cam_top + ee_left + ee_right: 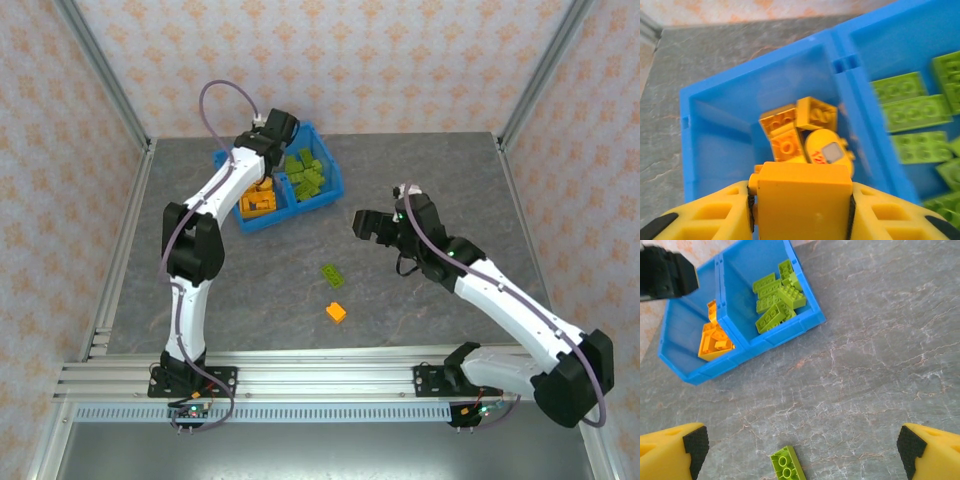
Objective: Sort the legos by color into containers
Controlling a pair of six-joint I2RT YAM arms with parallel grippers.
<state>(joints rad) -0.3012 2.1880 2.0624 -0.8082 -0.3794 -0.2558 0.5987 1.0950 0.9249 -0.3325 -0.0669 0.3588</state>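
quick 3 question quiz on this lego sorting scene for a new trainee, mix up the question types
1. True or false: the jaws of the right gripper stand closed.
2. Multiple choice: how many loose bricks lie on the table outside the blue bin? A one, B two, C four.
3. Fill in: the left gripper holds an orange piece over the compartment that contains ___ bricks.

Key
1. False: the jaws are wide open.
2. B: a green brick and an orange brick.
3. orange
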